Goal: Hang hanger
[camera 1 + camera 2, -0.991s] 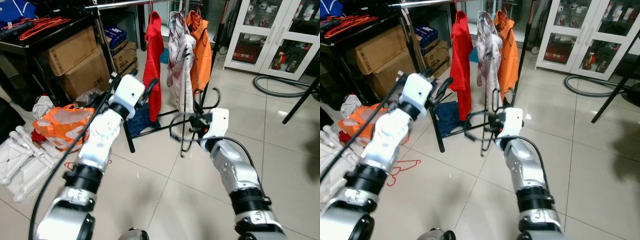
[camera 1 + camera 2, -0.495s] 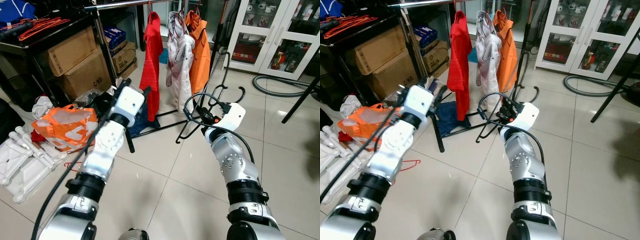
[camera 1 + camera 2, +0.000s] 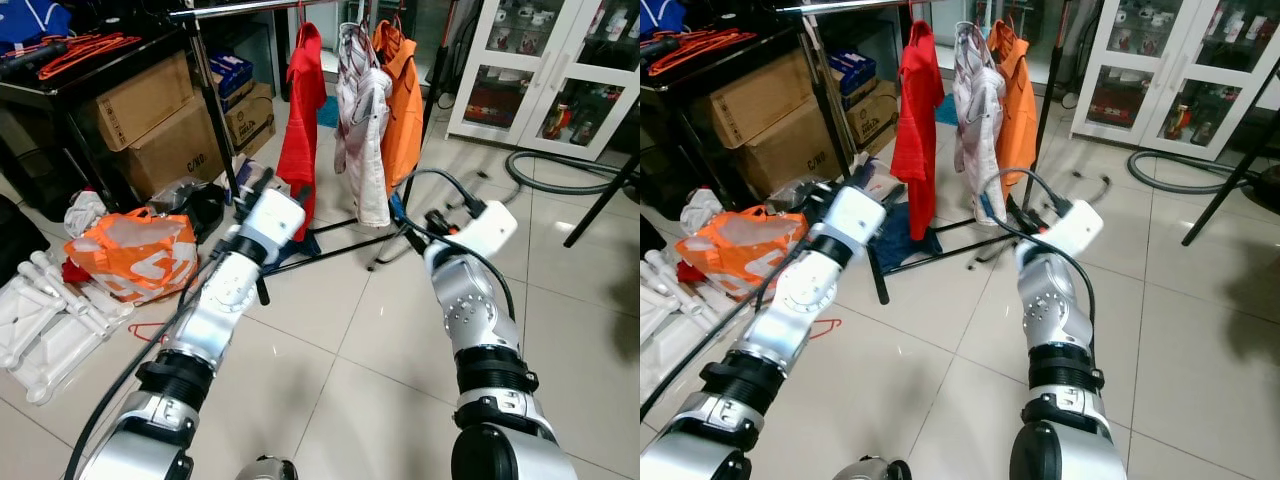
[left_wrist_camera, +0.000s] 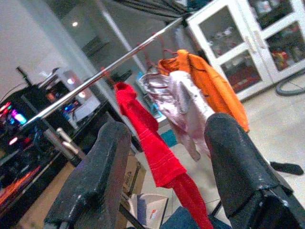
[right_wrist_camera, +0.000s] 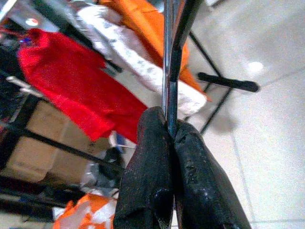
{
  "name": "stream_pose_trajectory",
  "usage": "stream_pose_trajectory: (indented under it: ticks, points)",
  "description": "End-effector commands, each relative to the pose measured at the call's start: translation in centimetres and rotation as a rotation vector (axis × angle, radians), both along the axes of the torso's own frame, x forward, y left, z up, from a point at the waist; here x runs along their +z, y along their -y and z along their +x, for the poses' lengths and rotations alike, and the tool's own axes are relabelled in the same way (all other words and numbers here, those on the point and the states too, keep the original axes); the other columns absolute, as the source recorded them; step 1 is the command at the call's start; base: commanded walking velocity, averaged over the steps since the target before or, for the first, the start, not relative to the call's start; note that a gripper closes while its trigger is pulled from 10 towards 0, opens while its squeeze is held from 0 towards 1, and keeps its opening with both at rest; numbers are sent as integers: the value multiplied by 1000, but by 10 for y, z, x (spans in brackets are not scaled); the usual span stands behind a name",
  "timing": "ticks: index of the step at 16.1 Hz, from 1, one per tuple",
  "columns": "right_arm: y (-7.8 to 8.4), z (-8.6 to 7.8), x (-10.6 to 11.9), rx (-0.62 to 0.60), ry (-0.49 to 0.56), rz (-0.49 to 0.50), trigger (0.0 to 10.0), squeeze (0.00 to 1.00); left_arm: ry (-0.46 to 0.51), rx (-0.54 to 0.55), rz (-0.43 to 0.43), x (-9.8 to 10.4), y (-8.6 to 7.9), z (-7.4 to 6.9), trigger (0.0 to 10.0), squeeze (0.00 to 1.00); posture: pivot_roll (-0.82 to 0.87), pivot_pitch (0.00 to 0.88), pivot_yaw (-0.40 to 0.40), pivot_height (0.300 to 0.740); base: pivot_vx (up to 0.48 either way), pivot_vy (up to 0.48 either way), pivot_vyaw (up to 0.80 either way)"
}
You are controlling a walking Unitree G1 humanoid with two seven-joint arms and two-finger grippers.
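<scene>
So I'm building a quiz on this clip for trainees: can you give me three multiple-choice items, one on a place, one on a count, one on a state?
1. Where does the red garment hang?
A. on the clothes rail
B. on the black table
C. on the cabinet door

2. How many garments hang on the rail?
A. one
B. three
C. five

3. How is the right claw?
A. wide open, empty
B. shut on the black hanger
C. shut on an orange bag

Answers: 1 A, it hangs from the rail beside the white garment and the orange garment. 2 B, red, white and orange. 3 B, the right wrist view shows its fingers pinching the black hanger.
</scene>
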State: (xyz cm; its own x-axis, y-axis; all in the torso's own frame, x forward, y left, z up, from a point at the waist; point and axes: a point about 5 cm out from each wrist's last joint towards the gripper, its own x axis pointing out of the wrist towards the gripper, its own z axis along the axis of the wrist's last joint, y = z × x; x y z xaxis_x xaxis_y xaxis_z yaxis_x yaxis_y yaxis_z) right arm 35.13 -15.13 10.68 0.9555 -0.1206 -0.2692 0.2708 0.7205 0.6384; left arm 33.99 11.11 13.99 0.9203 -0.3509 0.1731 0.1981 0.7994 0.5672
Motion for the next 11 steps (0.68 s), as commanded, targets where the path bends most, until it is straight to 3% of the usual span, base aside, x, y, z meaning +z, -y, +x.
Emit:
stream_pose_trajectory:
  ticks: [1,2,4,6,9,11]
  points:
    - [2,2,3,-31,0,-15,0,0,19,-13,31,1,4,-3,10000,0,-93,0,44,740,0,0,0]
    - [4,2,0,-65,-40,-61,0,0,12,-71,105,-4,18,-9,10000,0,-92,0,42,740,0,0,0]
    - [3,3,-2,-87,-68,-75,0,0,-13,-101,117,-9,27,-12,10000,0,-92,0,41,740,0,0,0]
    - [-3,5,1,-89,-60,-59,0,0,-85,-114,27,-17,36,-17,10000,0,-96,0,44,740,0,0,0]
    - [-8,8,7,-92,-44,9,0,0,-113,-115,-60,-21,39,-21,10000,0,-89,0,43,740,0,0,0]
    - [-13,11,17,-88,-19,83,0,0,-224,-125,-133,-44,52,-28,10000,0,-92,0,46,740,0,0,0]
